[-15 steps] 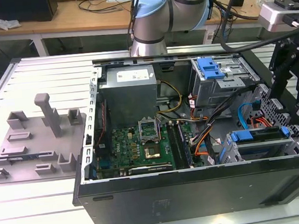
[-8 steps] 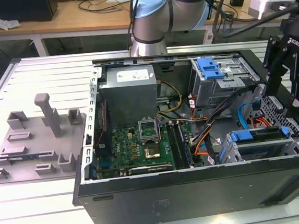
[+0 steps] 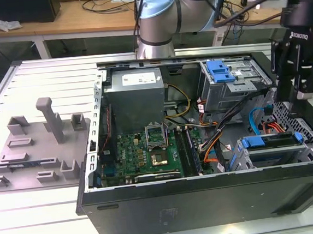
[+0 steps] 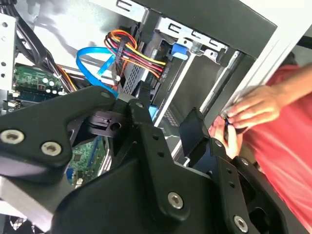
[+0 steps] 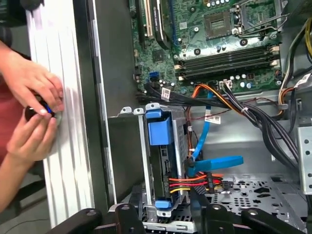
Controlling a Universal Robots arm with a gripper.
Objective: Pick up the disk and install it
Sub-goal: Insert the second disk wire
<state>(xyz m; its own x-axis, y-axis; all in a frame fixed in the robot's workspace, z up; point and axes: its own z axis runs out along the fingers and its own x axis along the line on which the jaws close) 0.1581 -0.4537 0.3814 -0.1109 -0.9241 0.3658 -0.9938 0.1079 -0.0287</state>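
The open computer case lies on its side on the slatted table, motherboard facing up. The disk — its blue bracket showing along the top edge — already sits in the drive cage at the lower corner of the case toward the exterior view's right; in the first wrist view it stands edge-on in the metal cage, with red, yellow and black wires and a blue cable plugged in beside it. The hand hangs above that corner of the case, apart from the disk and holding nothing, its black fingers spread apart in the second wrist view. The hands of a person in a red shirt work at a small dark object on the table rail just outside the case wall
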